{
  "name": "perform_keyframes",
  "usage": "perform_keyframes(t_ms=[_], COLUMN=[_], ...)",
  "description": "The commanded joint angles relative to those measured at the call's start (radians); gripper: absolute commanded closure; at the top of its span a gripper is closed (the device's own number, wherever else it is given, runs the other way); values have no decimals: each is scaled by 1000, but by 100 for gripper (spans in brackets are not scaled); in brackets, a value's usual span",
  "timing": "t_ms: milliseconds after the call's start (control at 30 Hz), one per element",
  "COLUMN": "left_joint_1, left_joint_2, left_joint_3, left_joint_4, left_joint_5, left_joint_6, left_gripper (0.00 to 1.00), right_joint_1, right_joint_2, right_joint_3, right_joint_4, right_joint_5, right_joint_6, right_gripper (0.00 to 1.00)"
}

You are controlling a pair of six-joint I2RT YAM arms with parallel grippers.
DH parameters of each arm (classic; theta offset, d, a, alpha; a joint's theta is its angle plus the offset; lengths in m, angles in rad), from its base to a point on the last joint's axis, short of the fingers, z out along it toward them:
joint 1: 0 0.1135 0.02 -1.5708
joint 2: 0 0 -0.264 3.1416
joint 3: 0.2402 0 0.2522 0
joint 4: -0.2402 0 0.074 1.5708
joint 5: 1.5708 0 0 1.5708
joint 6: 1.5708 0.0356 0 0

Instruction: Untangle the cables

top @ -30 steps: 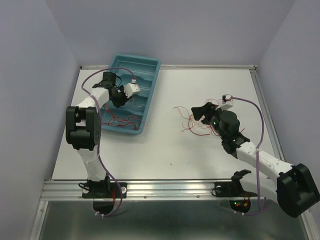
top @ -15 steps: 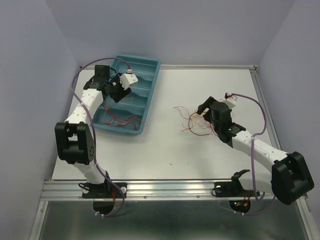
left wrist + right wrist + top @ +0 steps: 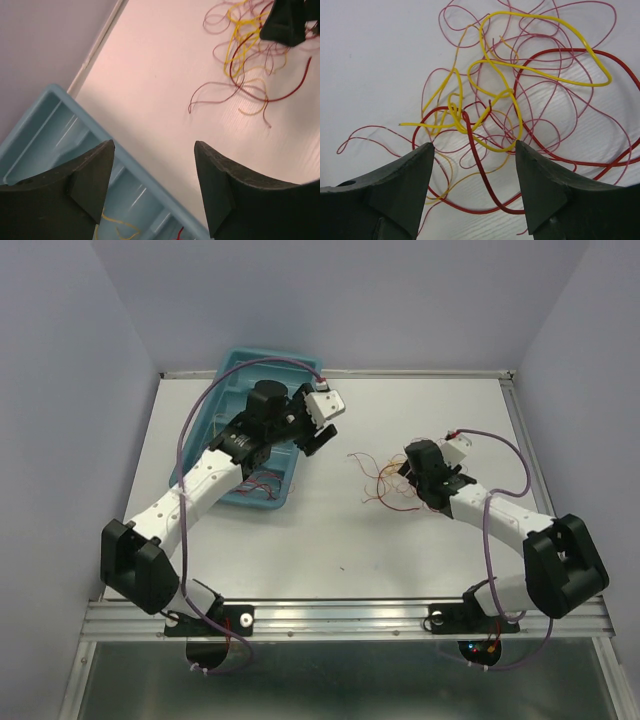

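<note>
Left gripper (image 3: 152,187) released over tray (image 3: 55,125) rim. Right gripper (image 3: 474,185) released above cables (image 3: 507,92); loops cut off at view edge.

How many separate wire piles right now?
3: one tangle on the table below the right gripper, one bunch in the blue tray's near end, a yellow wire in another tray compartment; the left arm may hide more.

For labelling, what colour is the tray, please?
The tray is light blue, clearest in the left wrist view.

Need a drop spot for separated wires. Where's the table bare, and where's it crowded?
Bare: table front centre, from its near edge up to the cable tangle; also the far right corner. Narrow strip between tray and tangle. Crowded: the tangle below the right gripper.
</note>
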Motion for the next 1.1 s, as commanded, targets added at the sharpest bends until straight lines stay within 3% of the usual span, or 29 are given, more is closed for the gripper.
perform_keyframes(t_ms=[0, 67, 133, 200, 367, 433, 467, 600, 667, 900, 1067], left_joint_1=[-33, -34, -33, -34, -36, -39, -43, -63, -66, -82, -117], left_joint_2=[17, 45, 39, 22, -32, -50, -53, -53, -47, -47, 51], left_joint_3=[51, 40, -33, -137, -334, -359, -366, -397, -403, -422, -391], left_joint_4=[228, 298, 427, 532, 639, 655, 670, 702, 713, 738, 744], left_joint_5=[54, 67, 70, 70, 91, 117, 122, 141, 142, 184, 102], left_joint_6=[-229, -278, -331, -355, -363, -361, -361, -352, -346, -324, -297], left_gripper=[24, 24, 24, 25, 25, 25, 26, 28, 28, 28, 29], right_joint_1=[2, 1, 1, 1, 51, 65, 65, 68, 74, 79, 79], right_joint_2=[11, 34, 77, 91, -5, -64, -82, -183, -234, -354, -412], right_joint_3=[61, 57, 55, 64, 71, 45, 8, -72, -83, -115, -129], right_joint_4=[-65, -65, -65, -67, -18, 63, 98, 273, 298, 297, 287], right_joint_5=[104, 90, 71, 38, -19, -92, -216, -497, -538, -573, -520], right_joint_6=[24, 13, 7, -3, -141, -213, -250, -402, -427, -467, -447], right_gripper=[29, 34, 46, 64, 78, 94, 99, 100, 99, 99, 99])
